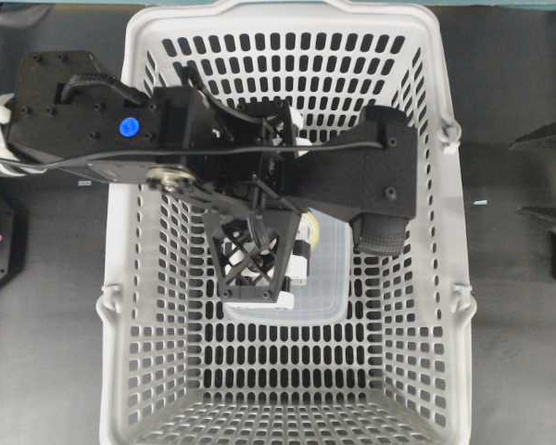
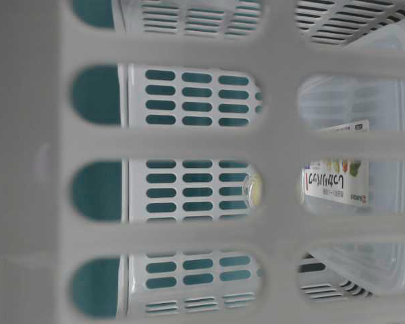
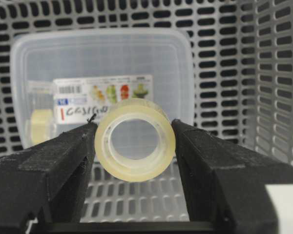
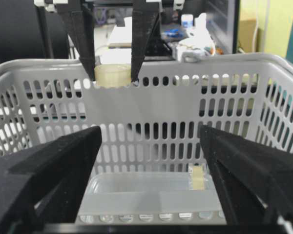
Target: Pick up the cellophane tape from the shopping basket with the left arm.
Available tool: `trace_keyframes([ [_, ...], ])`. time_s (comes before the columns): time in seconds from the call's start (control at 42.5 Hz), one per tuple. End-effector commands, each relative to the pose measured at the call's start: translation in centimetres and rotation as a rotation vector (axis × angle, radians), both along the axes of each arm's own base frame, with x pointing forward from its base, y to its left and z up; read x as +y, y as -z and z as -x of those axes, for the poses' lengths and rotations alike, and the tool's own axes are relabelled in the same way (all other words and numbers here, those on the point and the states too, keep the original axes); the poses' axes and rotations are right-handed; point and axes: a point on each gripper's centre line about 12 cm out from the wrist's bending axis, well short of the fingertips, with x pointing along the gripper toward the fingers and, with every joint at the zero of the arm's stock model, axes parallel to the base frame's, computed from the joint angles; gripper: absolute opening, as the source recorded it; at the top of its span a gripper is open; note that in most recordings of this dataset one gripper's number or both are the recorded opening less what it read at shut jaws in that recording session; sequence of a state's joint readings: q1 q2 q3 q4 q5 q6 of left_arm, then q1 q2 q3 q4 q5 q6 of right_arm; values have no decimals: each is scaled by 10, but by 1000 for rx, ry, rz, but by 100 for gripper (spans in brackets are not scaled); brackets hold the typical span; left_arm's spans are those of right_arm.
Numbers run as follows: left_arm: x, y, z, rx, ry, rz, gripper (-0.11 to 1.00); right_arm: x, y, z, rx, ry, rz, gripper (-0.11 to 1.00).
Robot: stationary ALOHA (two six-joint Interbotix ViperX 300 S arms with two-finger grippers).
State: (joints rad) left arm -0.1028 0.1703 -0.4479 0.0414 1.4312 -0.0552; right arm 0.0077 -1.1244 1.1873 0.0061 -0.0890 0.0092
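Above the shopping basket (image 4: 151, 105), about level with its far rim in the right wrist view, the cellophane tape (image 3: 135, 139) is held between the two fingers of the left gripper (image 3: 135, 146), which are closed on the roll's outer curved face from either side, the open core facing the left wrist camera. In the overhead view the roll is partly hidden beneath the left arm (image 1: 120, 130). The right gripper (image 4: 149, 195) is seen with its fingers spread apart and nothing between them, pointed into the basket. On the basket floor a clear box (image 3: 102, 73) with a colourful label is lying, and a second small yellowish roll (image 4: 198, 176) is seen standing at its edge. The tape is judged to be light and fairly stiff as a ring, though its smooth wrapping is likely to be slippery and a hard squeeze could press it oval. A hold across the widest part of the outer face, as seen here, is judged sound, since a grip off that line could let the roll squirt out.
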Motion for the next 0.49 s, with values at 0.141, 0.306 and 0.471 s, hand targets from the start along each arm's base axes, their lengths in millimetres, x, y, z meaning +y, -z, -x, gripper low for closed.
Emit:
trace_keyframes([
  [0.141, 3, -12, 2, -35, -5, 1, 52, 0, -3, -1, -11, 0, 0, 79],
  [0.306, 3, -12, 2, -34, -5, 0, 51, 0, -3, -1, -11, 0, -3, 79],
  [0.471, 5, -12, 2, -34, -11, 0, 52, 0, -3, -1, -11, -1, -3, 79],
])
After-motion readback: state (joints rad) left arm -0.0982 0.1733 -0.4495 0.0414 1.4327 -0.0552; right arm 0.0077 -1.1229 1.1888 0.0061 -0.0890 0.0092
